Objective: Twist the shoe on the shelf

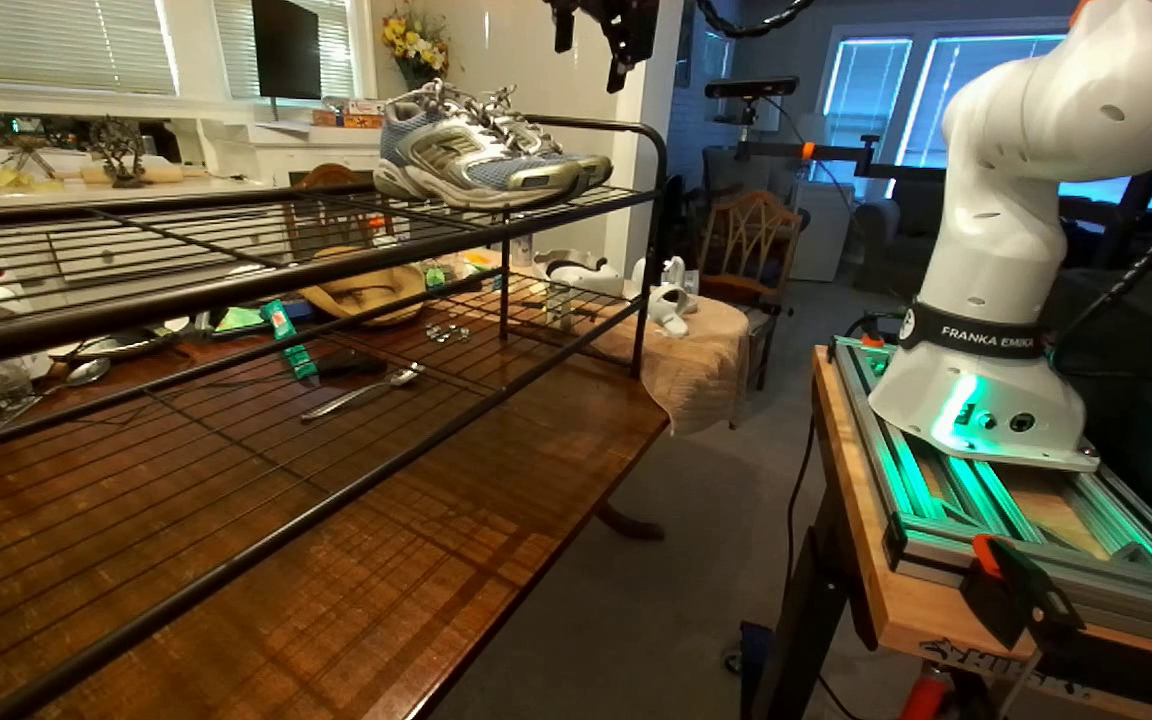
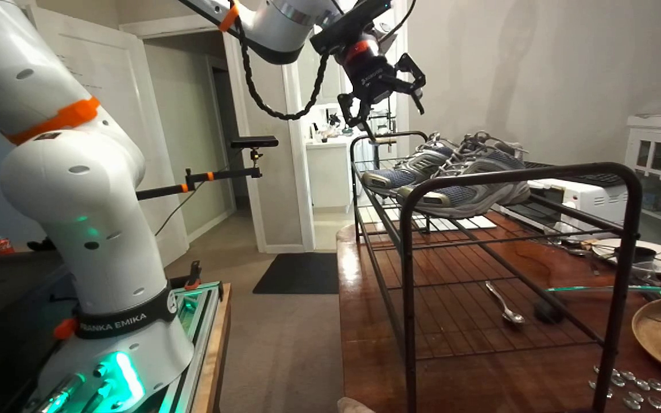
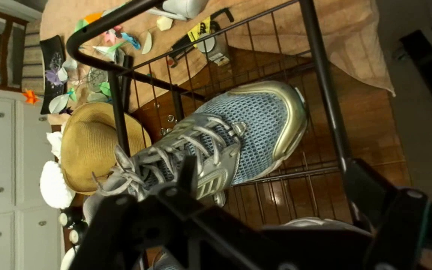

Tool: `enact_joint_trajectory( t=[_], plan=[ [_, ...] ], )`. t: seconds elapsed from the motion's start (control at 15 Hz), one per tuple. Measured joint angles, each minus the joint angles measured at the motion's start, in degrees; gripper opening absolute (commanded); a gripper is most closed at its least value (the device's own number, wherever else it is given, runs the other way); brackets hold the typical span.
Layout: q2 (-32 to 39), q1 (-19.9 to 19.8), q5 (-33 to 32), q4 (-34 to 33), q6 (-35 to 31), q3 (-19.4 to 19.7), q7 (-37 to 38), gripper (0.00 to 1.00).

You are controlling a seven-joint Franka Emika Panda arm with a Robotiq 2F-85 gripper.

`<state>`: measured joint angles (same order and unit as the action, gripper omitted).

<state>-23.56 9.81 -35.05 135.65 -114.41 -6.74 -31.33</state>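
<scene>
A gripper (image 2: pixel 396 125) hangs above a black wire shelf (image 2: pixel 514 175), where the end shoe (image 3: pixel 212 138) and the inner shoe (image 1: pixel 476 160), both silver-grey with blue mesh, stand side by side on the top tier, toes toward the robot arm (image 1: pixel 1006 190). The end shoe is nearer the shelf's end; in an exterior view the inner shoe hides it except for laces and a toe tip (image 1: pixel 598 172). In the wrist view, black linkage blocks part of the end shoe's side and rear and nearly all of the inner shoe. Whether the shoes touch is hard to tell. The top edge crops the arm in both exterior views, and the shelf's front rail (image 1: pixel 86 314) runs off the left side. A spoon (image 2: pixel 506 310) shows through the lower wires; whether it lies on them or on the table (image 1: pixel 536 480) cannot be made out. The shelf's frame partly blocks a straw hat (image 3: pixel 88 150). The gripper's fingers are spread wide around air, apart from both shoes; in an exterior view only fingertips (image 1: pixel 618 76) and linkage remain in frame.
</scene>
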Motion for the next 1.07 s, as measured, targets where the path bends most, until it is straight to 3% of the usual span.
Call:
enact_joint_trajectory(
  t=[1.07],
  plan=[
    [1.2,-2.6,17.9,-1.9,-1.0,0.2,35.2,1.0]
  ],
)
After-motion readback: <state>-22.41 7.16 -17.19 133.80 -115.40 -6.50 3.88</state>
